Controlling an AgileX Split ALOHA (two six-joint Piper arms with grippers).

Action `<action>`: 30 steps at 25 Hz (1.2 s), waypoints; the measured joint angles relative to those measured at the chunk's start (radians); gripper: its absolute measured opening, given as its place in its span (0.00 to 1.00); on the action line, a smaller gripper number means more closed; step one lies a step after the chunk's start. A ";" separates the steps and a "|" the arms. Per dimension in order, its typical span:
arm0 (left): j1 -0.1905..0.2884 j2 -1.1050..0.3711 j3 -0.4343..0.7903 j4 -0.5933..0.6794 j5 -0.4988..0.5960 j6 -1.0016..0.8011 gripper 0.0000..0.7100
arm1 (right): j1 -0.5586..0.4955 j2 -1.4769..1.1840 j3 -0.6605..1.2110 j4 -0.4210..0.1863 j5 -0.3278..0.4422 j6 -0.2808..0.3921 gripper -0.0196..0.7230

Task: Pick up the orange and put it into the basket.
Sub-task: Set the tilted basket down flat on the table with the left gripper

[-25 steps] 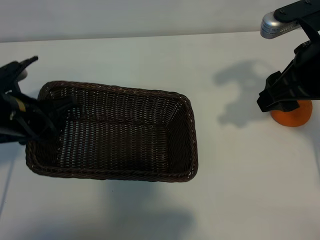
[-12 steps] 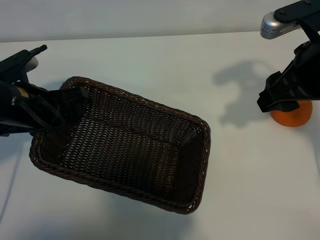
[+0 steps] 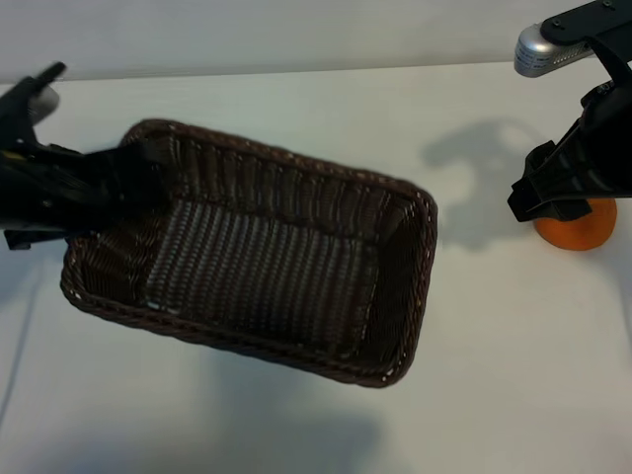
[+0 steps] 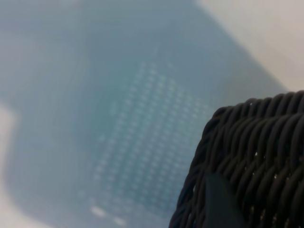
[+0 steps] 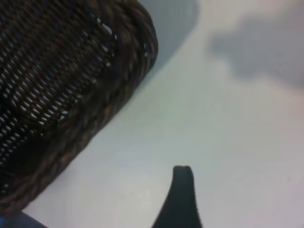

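Exterior view puts the orange [image 3: 581,229] at the table's far right edge, at roughly 3 o'clock from the basket [image 3: 296,341] and well apart from it. The right gripper [image 3: 553,202] hangs directly over the fruit, hiding its upper half, so the orange lies well below and slightly toward 4 o'clock from the fingers. That arm is plainly the nearer one. Its jaws stand wide with nothing between them; they are well above the peel and do not touch it. In the right wrist view only one dark fingertip [image 5: 183,190] shows against bare table, with the basket's corner beyond.

The left gripper [image 3: 123,183] sits at the basket's 10 o'clock corner, clamped at a middling width on the braided rim. The basket looks tipped up off the table, its long axis running from 10 o'clock toward 4 o'clock, the open mouth angled toward the orange's side. The next move likely calls for the left gripper to carry the basket toward the back of the table while the right one stays still.
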 joint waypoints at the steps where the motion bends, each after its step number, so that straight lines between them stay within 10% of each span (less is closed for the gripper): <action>1: 0.020 -0.001 0.000 -0.085 0.006 0.086 0.55 | 0.000 0.000 0.000 0.000 0.000 0.000 0.82; 7: 0.064 -0.002 0.001 -0.470 0.017 0.438 0.55 | 0.000 0.000 0.000 0.000 0.001 0.000 0.82; 30: 0.033 0.303 -0.045 -0.986 -0.037 0.833 0.55 | 0.000 0.000 0.000 0.000 0.001 0.000 0.82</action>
